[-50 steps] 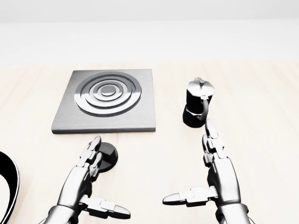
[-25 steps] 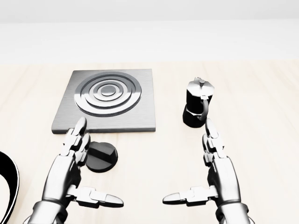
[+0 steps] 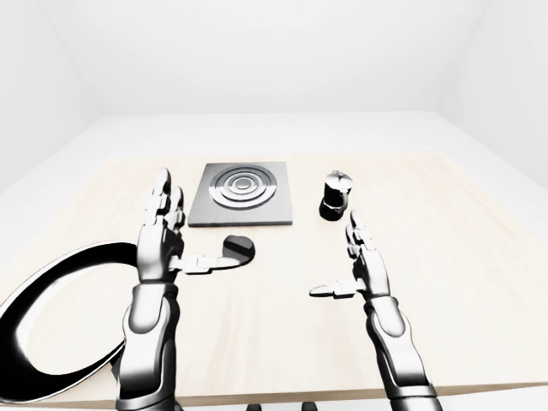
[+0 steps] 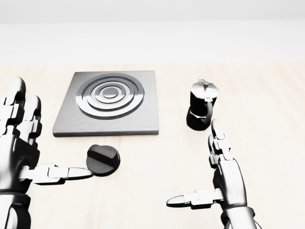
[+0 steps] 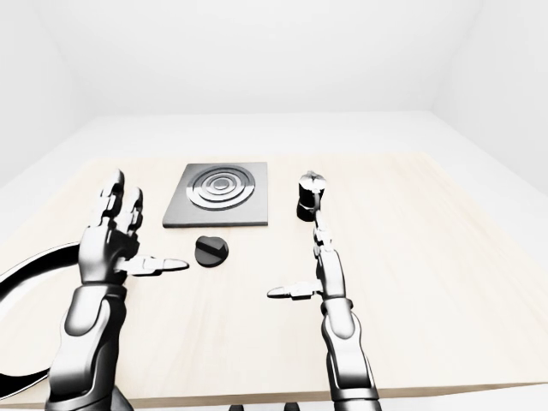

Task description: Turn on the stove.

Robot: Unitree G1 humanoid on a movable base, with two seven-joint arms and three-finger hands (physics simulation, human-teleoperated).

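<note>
The stove is a square grey plate (image 4: 107, 102) with ring-shaped burner coils, lying on the pale wooden table (image 4: 267, 143). Its round black knob (image 4: 103, 160) sits on the table just below the plate's bottom edge. My left hand (image 4: 45, 143) is open and raised to the left of the knob, fingers spread upward; its thumb tip reaches to the knob's left edge, and contact cannot be told. My right hand (image 4: 193, 164) is open and empty, below the moka pot and well right of the knob.
A black moka pot (image 4: 202, 110) stands upright to the right of the stove plate. A large black-and-white round rim (image 3: 51, 317) lies at the table's left, under my left arm. The table's bottom edge (image 3: 282, 396) shows in the left-eye view.
My left hand has moved left and risen off the knob, which now shows whole. Its fingers have spread upward. The right hand, the moka pot and the stove plate have not moved.
</note>
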